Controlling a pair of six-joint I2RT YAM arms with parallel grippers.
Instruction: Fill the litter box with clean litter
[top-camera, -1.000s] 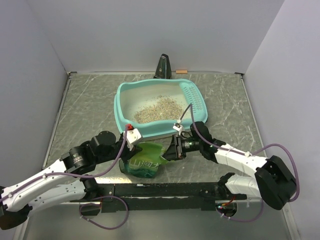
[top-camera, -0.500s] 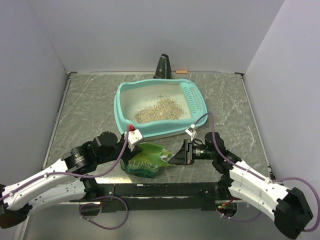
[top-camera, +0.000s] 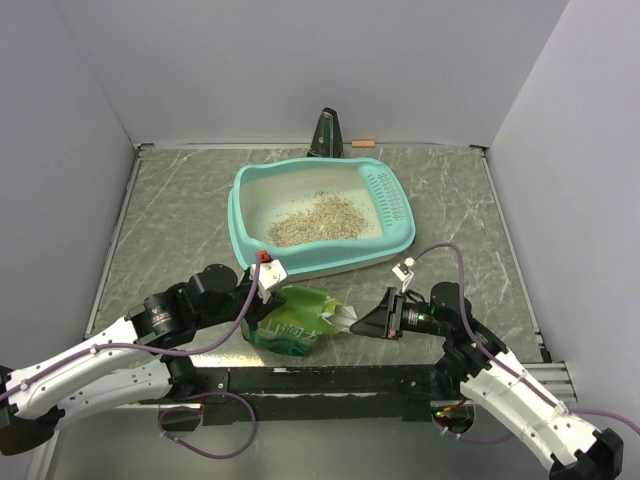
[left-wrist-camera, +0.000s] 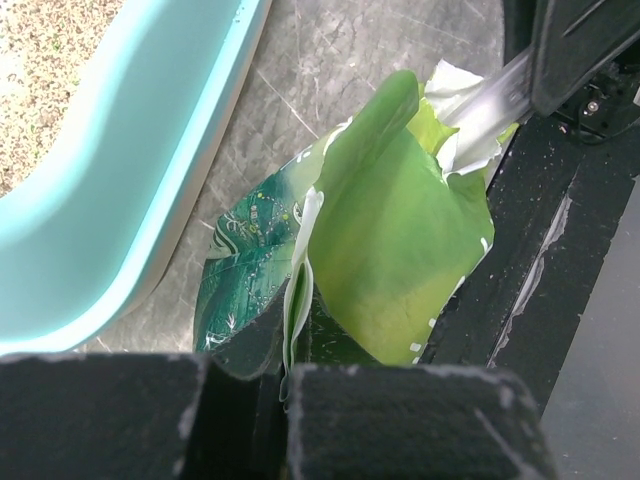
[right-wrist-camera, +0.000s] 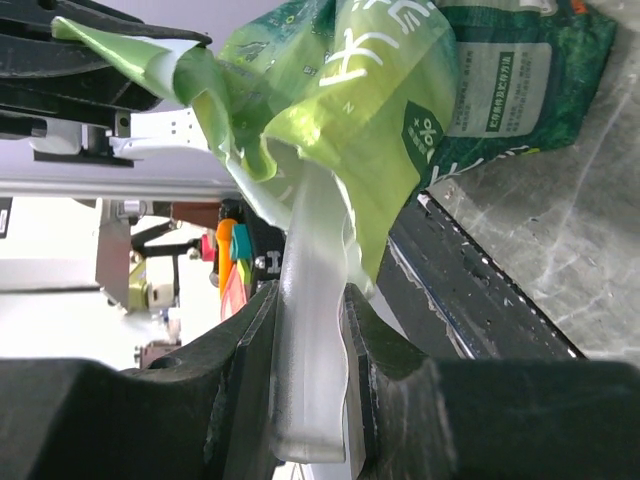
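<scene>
Nearest, along the table's front edge: black rail carrying both arm bases. Just beyond it, right gripper, fingers pressed together on a pale strip of film running up into the green bag. Shifted to the right and back toward the near edge compared with a second ago, when tucked close against the bag below the box's near rim; strip now drawn out between fingers and bag, apparently not torn free. Beside it, left gripper, fully closed on the bag's folded near edge, placed as before. Bag itself held up between the two grippers, just in front of the litter box and below its rim, mouth not over the tray. Next out: litter box, teal, whitish inside, sieve grid at its right end, unmoved. Inside, clean litter as a loose speckled heap in the middle, bare floor showing around it, same extent as a second ago. Judged: no pouring under way, pale strip being drawn out of the bag mouth; fill only partial, bag needing lifting over the rim again. Farthest, against the back wall: dark upright object.
</scene>
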